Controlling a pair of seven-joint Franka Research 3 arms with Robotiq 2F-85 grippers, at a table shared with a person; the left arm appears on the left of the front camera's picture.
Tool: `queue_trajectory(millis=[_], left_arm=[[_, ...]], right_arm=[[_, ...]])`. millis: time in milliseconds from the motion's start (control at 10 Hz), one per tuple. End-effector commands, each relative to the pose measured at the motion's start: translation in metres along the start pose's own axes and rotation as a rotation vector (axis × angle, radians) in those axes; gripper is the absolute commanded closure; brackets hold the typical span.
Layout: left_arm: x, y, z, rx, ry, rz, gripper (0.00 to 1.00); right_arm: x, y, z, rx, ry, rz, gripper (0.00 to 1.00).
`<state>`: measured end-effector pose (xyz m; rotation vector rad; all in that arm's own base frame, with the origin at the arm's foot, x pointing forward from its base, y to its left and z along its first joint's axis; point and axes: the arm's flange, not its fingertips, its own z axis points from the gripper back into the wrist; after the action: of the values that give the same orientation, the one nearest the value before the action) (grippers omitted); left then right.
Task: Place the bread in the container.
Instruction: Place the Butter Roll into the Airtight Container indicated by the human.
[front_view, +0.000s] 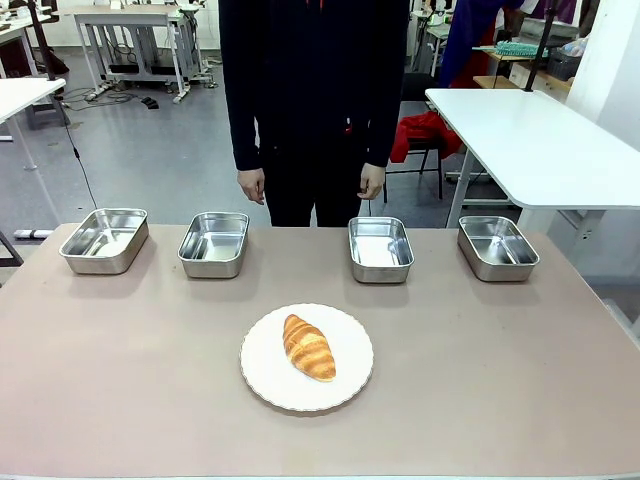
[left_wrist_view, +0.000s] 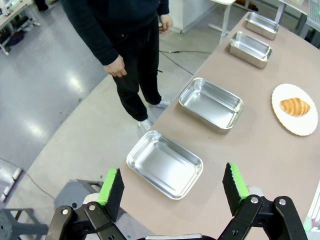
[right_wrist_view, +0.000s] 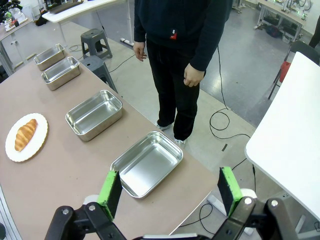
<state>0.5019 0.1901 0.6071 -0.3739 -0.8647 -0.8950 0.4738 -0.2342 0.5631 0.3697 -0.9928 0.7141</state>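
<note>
A wide brown table is seen across the lower half of the front view. A person in dark clothes is seen at the top middle, behind the far edge. Both hands are hung down and nothing is held in them.

The left gripper is seen at the bottom of the left wrist view. Its two green-padded fingers are spread wide apart, and nothing is held between them. The right gripper is seen at the bottom of the right wrist view. It is spread wide the same way, with nothing in it. Both are seen high above the table, well apart from the bread.

Four shiny steel trays are lined up across the middle of the front view. From left to right they are the first tray, the second tray, the third tray and the fourth tray. All four are empty. One of them is the container, but which one is meant cannot be told.

A round white plate is set at the lower middle, near the row of trays but not touching it.

The bread is laid slantwise in the middle of the plate and is not yet put in a tray. It is judged to be light, soft and flaky, so it could be squashed or crumbled by a hard squeeze. It is best taken across its fat middle with a gentle pinch. The thin ends could be broken off.
</note>
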Motion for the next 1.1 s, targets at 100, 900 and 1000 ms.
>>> queue_trajectory(millis=[100, 900, 1000], left_arm=[[0.0003, 0.0001, -0.0002, 0.006, -0.016, 0.007, 0.00], [0.0003, 0.0001, -0.0002, 0.006, -0.016, 0.007, 0.00], [0.0003, 0.0001, -0.0002, 0.006, -0.016, 0.007, 0.00]], right_arm=[[0.0021, 0.0010, -0.0002, 0.001, -0.003, 0.004, 0.00], [0.0021, 0.0010, -0.0002, 0.001, -0.003, 0.004, 0.00], [0.0021, 0.0010, -0.0002, 0.001, -0.003, 0.004, 0.00]])
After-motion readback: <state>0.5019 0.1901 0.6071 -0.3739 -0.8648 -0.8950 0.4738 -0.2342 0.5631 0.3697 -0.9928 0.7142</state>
